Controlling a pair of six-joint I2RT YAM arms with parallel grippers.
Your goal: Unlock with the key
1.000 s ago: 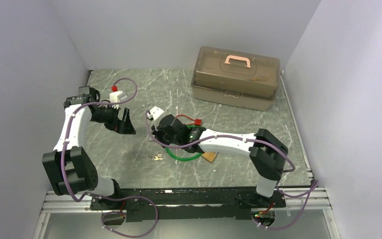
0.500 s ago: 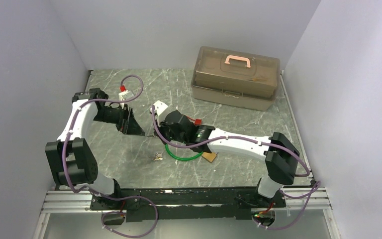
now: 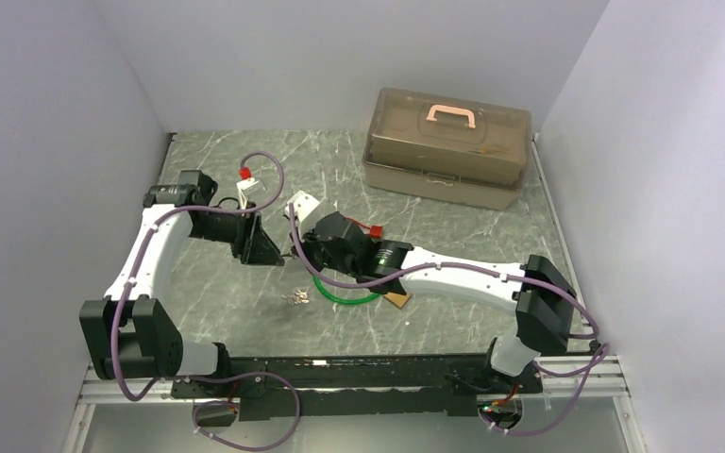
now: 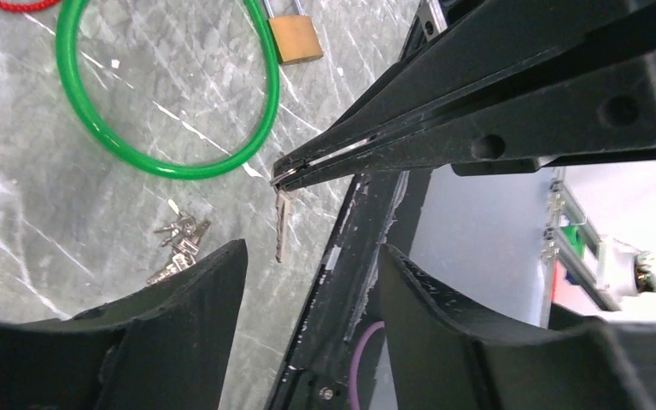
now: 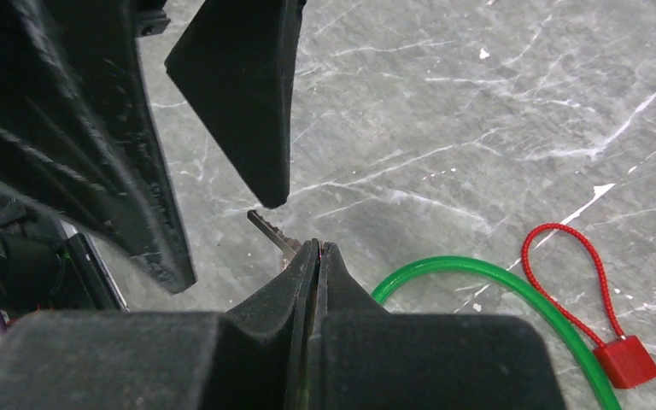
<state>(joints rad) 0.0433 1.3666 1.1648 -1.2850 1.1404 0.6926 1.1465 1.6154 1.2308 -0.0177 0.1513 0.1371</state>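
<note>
1. Top view: grey marble tabletop (image 3: 245,293) w/ a green loop (image 3: 345,298) of cable lying near its middle. All places below are given rel. to that loop.
2. Right fingers (image 3: 295,249) sit just left of the loop, raised off the tabletop. They are clenched flat together, grasping a small silver key (image 4: 282,226) by its head. The blade sticks out past the tips.
3. Left fingers (image 3: 262,247) are further left of the loop, facing the right ones. They are spread apart and grasp nothing. In the left wrist view the key hangs in the gap between them, touching neither.
4. Brass padlock (image 4: 295,38) lies at the loop's edge, on the near-right side in the top view.
5. A bunch of spare keys (image 3: 296,297) lies on the tabletop just left of the loop.
6. Red tag on a red cord (image 5: 623,359) lies just beyond the loop.
7. Brown toolbox (image 3: 448,146) w/ pink handle stands well beyond the loop, back right.
</note>
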